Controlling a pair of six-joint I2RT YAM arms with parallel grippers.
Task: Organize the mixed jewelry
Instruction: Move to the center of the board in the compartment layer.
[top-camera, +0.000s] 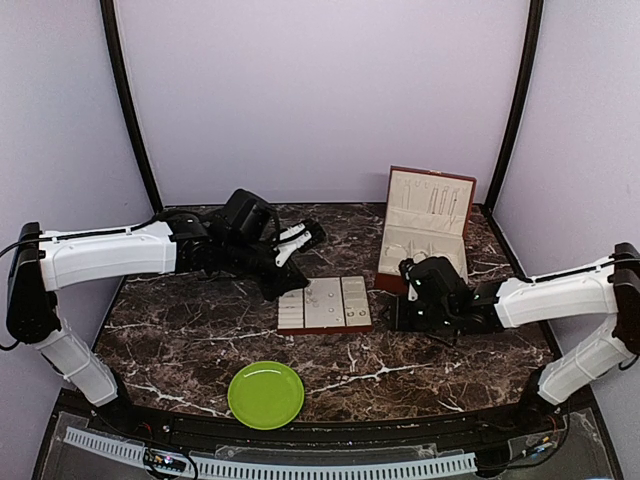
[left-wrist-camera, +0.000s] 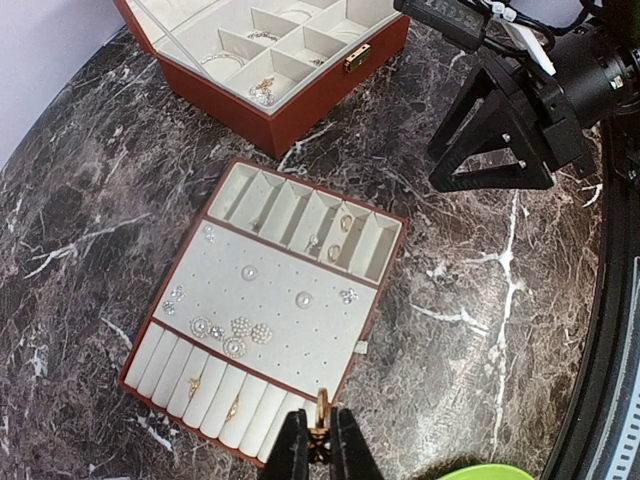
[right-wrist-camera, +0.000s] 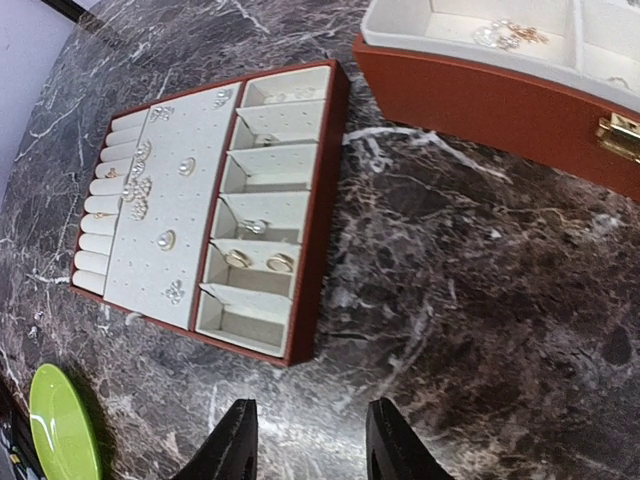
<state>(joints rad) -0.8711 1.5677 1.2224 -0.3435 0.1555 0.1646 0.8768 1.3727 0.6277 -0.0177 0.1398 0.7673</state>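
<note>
in the left gripper (left-wrist-camera: 320, 447), jaws nearly together, pinching a small gold ring (left-wrist-camera: 322, 410) that sticks up past the fingertips, just over the near edge of the cream-lined tray (left-wrist-camera: 310, 345), by its ring rolls. on the tray's dotted middle panel: pearl studs (left-wrist-camera: 303, 298) and a cluster of sparkly studs (left-wrist-camera: 236, 334). in the row of compartments beyond, a few more rings (left-wrist-camera: 345, 223). tucked into the rolls, two gold pieces (left-wrist-camera: 233, 408). behind the tray, on the dark marble table (top-camera: 180, 340), the reddish-brown box (left-wrist-camera: 300, 115), lid up, gold clasp (left-wrist-camera: 352, 60) facing the front of the table, more jewelry (left-wrist-camera: 265, 92) in its compartments. right gripper (right-wrist-camera: 312, 445) low over bare marble, beside the tray's compartment side and in front of the box, jaws moderately apart, nothing held. green plate (top-camera: 266, 394) near the front edge of the table, well apart from the tray.
</note>
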